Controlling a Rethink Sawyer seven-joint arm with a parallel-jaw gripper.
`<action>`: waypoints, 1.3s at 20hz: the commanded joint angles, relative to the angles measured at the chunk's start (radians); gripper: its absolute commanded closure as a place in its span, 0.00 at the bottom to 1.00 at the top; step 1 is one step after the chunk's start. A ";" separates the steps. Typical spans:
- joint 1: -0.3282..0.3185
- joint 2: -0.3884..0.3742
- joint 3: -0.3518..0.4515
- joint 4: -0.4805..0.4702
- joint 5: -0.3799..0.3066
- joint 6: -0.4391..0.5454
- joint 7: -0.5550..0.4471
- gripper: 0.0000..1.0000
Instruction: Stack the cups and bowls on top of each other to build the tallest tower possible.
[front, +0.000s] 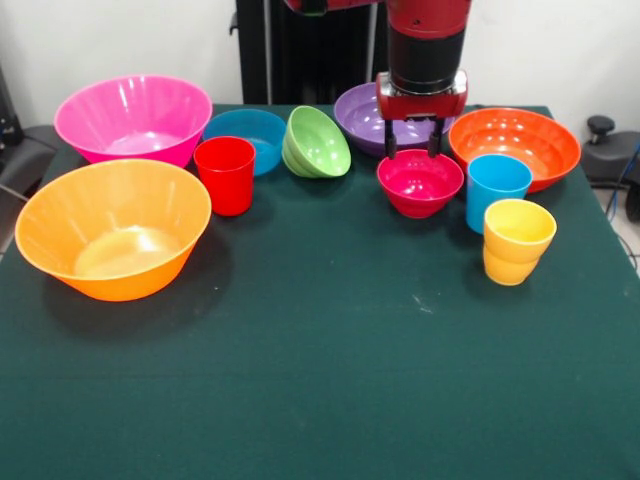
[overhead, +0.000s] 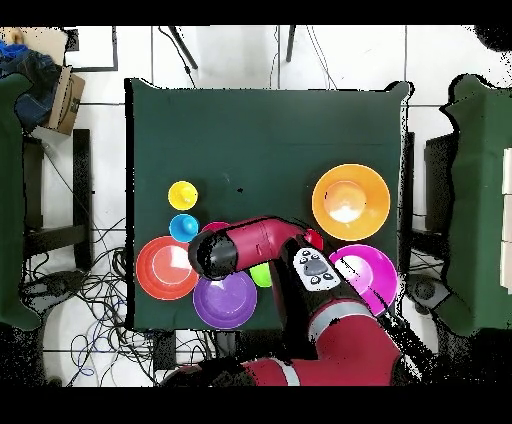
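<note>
Front view: the pincer (front: 421, 152) hangs straight down from the red-and-black arm, its two dark fingers spread apart and grasping nothing, their tips level with the far rim of the small crimson-pink bowl (front: 420, 182). The bowl stands upright, mouth up, directly beneath and slightly nearer the camera than the pincer, so the relation that governs the coming move is vertical: judged from this view, a short descent would carry the fingers down side by side along that far rim. Being round, the bowl offers no long axis, and any part of the rim would serve. Just behind the pincer stands the purple bowl (front: 366, 115), partly hidden by the arm. To the right are the orange bowl (front: 515, 146), the sky-blue cup (front: 496, 188) just beside the crimson-pink bowl, and the yellow cup (front: 518, 241) nearer the camera. To the left lie the green bowl (front: 317, 143), tipped on its side, the blue bowl (front: 249, 136), the red cup (front: 226, 174), the large pink bowl (front: 133, 119) and the large yellow-orange bowl (front: 113, 239). All rest singly on the green counter (front: 330, 370); no stack exists yet. In the overhead view the arm covers the pincer.
</note>
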 joint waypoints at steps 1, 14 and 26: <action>-0.009 0.009 0.042 -0.016 -0.004 -0.048 0.023 0.00; -0.041 0.004 0.072 0.007 0.009 -0.053 0.015 0.00; -0.021 0.012 0.049 -0.013 -0.008 -0.042 0.017 0.00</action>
